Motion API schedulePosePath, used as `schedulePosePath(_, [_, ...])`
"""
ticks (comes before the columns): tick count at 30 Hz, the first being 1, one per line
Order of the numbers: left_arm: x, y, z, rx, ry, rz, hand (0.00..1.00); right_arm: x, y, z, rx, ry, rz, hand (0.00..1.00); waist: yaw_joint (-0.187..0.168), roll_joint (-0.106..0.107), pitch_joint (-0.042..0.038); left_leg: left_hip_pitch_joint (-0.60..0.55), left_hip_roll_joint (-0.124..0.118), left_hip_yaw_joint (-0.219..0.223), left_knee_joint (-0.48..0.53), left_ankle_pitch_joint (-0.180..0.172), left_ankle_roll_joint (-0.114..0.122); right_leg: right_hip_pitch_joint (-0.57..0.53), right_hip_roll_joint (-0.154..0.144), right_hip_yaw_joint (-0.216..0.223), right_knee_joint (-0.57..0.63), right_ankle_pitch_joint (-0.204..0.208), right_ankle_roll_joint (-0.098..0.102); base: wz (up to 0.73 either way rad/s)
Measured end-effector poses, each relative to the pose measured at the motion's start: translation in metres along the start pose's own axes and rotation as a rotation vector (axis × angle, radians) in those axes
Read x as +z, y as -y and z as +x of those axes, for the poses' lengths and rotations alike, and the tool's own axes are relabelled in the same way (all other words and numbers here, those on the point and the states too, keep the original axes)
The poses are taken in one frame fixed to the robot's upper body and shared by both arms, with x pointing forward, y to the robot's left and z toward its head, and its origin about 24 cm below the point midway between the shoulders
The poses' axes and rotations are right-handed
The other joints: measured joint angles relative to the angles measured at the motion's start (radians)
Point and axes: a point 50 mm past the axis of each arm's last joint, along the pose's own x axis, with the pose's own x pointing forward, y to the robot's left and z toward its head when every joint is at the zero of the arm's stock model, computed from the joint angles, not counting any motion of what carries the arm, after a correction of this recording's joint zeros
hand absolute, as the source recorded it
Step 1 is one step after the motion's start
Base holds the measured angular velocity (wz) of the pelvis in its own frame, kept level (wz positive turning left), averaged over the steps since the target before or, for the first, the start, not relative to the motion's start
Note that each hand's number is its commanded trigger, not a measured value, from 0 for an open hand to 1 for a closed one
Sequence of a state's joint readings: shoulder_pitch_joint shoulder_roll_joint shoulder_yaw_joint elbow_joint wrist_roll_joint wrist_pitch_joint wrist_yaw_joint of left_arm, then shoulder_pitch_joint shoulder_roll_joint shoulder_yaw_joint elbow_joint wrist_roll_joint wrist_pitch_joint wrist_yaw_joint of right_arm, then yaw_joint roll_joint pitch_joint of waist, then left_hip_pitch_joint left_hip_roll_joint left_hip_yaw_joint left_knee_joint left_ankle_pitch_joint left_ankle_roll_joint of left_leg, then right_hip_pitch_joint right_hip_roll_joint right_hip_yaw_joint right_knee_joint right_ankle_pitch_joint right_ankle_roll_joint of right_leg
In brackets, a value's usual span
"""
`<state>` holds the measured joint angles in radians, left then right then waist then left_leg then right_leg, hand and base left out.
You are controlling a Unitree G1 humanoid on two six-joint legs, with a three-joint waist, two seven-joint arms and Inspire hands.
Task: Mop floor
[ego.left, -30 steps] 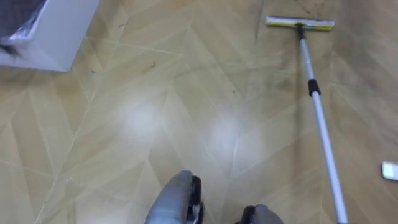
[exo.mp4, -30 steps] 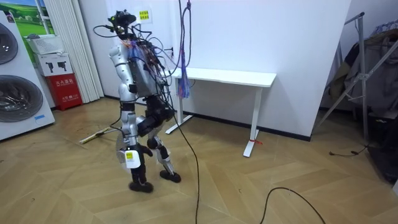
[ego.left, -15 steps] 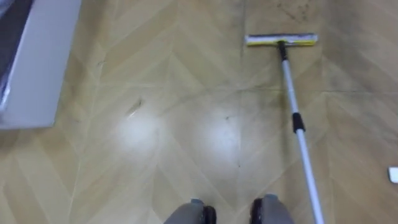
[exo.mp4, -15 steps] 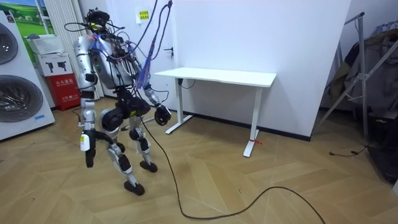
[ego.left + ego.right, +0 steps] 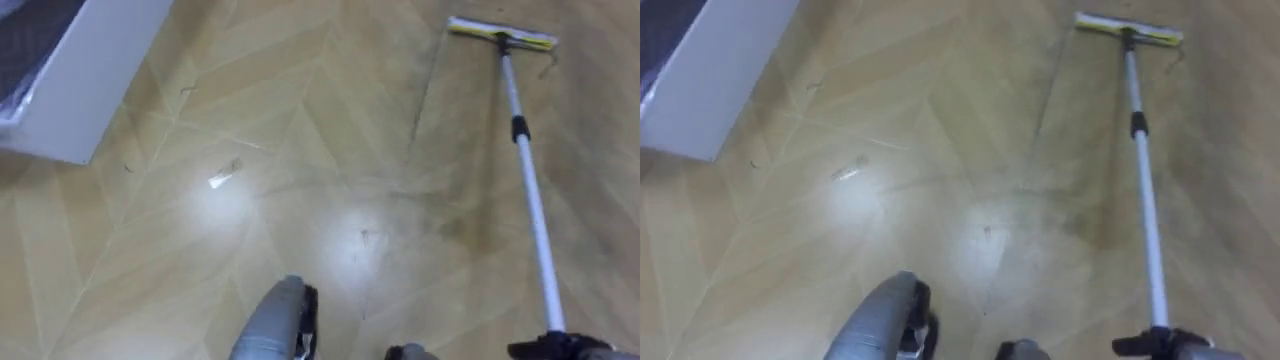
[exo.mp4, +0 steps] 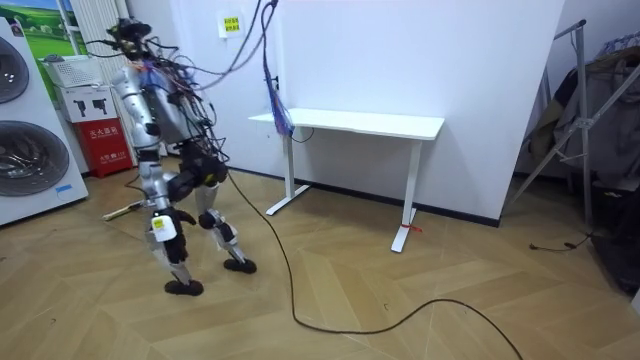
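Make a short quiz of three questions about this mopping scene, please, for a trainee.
1. True or false: the mop's pole runs along the left side of the eye views.
2. Where in the eye views does the white box stand? A) upper left B) lower right C) touching the mop head
3. Fill in: the mop head is coloured ___.
Key: 1 false, it runs along the right side; 2 A; 3 yellow.

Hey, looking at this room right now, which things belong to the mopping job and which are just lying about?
For the job:
mop
floor

Just about:
white table
washing machine
red box
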<state>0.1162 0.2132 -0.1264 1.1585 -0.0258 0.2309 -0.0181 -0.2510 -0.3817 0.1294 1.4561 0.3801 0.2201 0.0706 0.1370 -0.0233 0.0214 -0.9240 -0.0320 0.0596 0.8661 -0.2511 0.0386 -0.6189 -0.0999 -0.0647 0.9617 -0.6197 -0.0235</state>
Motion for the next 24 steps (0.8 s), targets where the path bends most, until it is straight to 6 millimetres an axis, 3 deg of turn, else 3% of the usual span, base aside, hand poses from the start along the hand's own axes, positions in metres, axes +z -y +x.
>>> schedulePosePath(1, [0.000,0.003,0.000,-0.017,-0.002,-0.011,0.00,-0.021,0.001,0.002,0.005,-0.052,0.018,1.00,0.001,0.014,-0.0005,0.030,0.007,0.033,-0.014,-0.017,0.033,0.030,-0.002,0.024,-0.034,0.004,0.016,0.12])
schedulePosePath(2, [0.000,0.007,0.000,-0.028,-0.007,-0.007,0.00,-0.041,0.004,0.003,-0.003,-0.111,0.017,1.00,0.006,0.026,-0.0019,0.070,0.007,0.062,-0.015,-0.045,0.061,0.055,-0.010,0.045,-0.030,0.021,0.045,-0.19])
schedulePosePath(4, [-0.003,0.011,0.000,-0.032,-0.012,-0.020,0.00,-0.070,0.011,0.003,-0.026,-0.179,0.000,1.00,0.003,0.043,-0.0038,0.128,0.003,0.101,-0.016,-0.092,0.078,0.054,-0.028,0.058,0.035,0.075,0.078,-0.60])
schedulePosePath(5, [0.001,0.010,0.000,-0.026,0.008,-0.028,0.00,-0.092,0.016,0.001,-0.050,-0.233,-0.015,1.00,-0.007,0.059,-0.0136,0.148,-0.002,0.109,-0.014,-0.117,0.088,0.032,-0.039,0.065,0.090,0.124,0.084,-0.54])
schedulePosePath(6, [0.004,0.009,0.000,-0.022,0.023,-0.037,0.00,-0.101,0.018,0.000,-0.056,-0.255,-0.023,1.00,-0.010,0.065,-0.0178,0.152,-0.002,0.110,-0.013,-0.126,0.091,0.015,-0.040,0.069,0.120,0.153,0.085,-0.51])
schedulePosePath(7, [0.012,0.007,0.000,-0.009,0.057,-0.043,0.00,-0.114,0.015,-0.001,-0.062,-0.290,-0.039,1.00,-0.020,0.077,-0.0208,0.158,-0.003,0.095,-0.016,-0.139,0.094,-0.032,-0.032,0.086,0.182,0.223,0.082,-0.67])
schedulePosePath(8, [0.017,0.005,0.000,0.010,0.078,-0.045,0.00,-0.118,0.008,-0.001,-0.058,-0.308,-0.057,1.00,-0.021,0.086,-0.0151,0.163,-0.011,0.055,-0.020,-0.147,0.086,-0.083,-0.010,0.106,0.215,0.236,0.076,-0.78])
schedulePosePath(10, [0.024,0.011,0.000,0.018,0.094,-0.035,0.00,-0.121,-0.001,0.000,-0.055,-0.316,-0.093,1.00,-0.026,0.101,-0.0051,0.186,-0.019,-0.003,-0.038,-0.153,0.075,-0.154,0.017,0.095,0.191,0.208,0.072,-1.01])
schedulePosePath(12, [0.023,0.018,0.000,0.011,0.091,-0.035,0.00,-0.117,-0.010,0.001,-0.053,-0.309,-0.119,1.00,-0.027,0.105,-0.0012,0.223,-0.024,-0.042,-0.070,-0.154,0.062,-0.167,0.030,0.066,0.019,0.207,0.067,-1.02])
schedulePosePath(13, [0.022,0.019,0.000,0.013,0.085,-0.035,0.00,-0.108,-0.018,0.002,-0.045,-0.298,-0.149,1.00,-0.028,0.095,0.0009,0.241,-0.037,-0.066,-0.081,-0.157,0.051,-0.149,0.034,0.053,-0.120,0.224,0.065,-0.59])
schedulePosePath(14, [0.021,0.020,0.000,0.013,0.080,-0.036,0.00,-0.102,-0.019,0.003,-0.049,-0.299,-0.175,1.00,-0.040,0.091,0.0059,0.244,-0.043,-0.076,-0.068,-0.169,0.035,-0.133,0.027,0.025,-0.148,0.268,0.028,-0.33])
schedulePosePath(16, [0.021,0.020,0.000,0.014,0.080,-0.058,0.00,-0.085,-0.021,0.003,-0.060,-0.283,-0.165,1.00,-0.045,0.098,0.0016,0.251,-0.031,-0.062,-0.054,-0.172,0.031,-0.113,0.012,-0.020,-0.143,0.257,0.012,0.14])
schedulePosePath(18, [0.021,0.016,0.000,0.023,0.076,-0.058,0.00,-0.056,-0.020,0.004,-0.063,-0.226,-0.150,1.00,-0.035,0.085,0.0051,0.249,-0.028,-0.059,-0.036,-0.172,0.031,-0.112,0.007,-0.037,-0.124,0.239,0.001,0.23])
schedulePosePath(20, [0.020,0.007,0.000,0.042,0.071,-0.061,0.00,-0.013,-0.010,0.001,-0.077,-0.125,-0.123,1.00,-0.020,0.057,0.0116,0.229,-0.027,-0.061,0.028,-0.175,0.024,-0.117,-0.006,-0.054,-0.075,0.196,-0.009,0.46])
schedulePosePath(22, [0.013,-0.005,0.000,0.070,0.053,-0.062,0.00,0.009,-0.002,-0.003,-0.086,-0.062,-0.109,1.00,-0.002,0.042,0.0051,0.192,-0.010,-0.055,0.119,-0.176,0.015,-0.117,-0.006,-0.066,-0.034,0.159,-0.024,0.41])
schedulePosePath(23, [0.007,-0.014,-0.001,0.094,0.032,-0.042,0.00,0.021,-0.001,-0.005,-0.083,-0.014,-0.108,1.00,0.012,0.019,0.0038,0.162,0.013,-0.034,0.183,-0.165,-0.006,-0.119,-0.004,-0.076,-0.006,0.136,-0.034,0.37])
schedulePosePath(24, [0.003,-0.016,-0.001,0.102,0.017,-0.039,0.00,0.027,-0.001,-0.005,-0.078,0.005,-0.106,1.00,0.014,0.009,0.0021,0.152,0.023,-0.027,0.208,-0.160,-0.013,-0.117,-0.001,-0.078,0.005,0.125,-0.041,0.45])
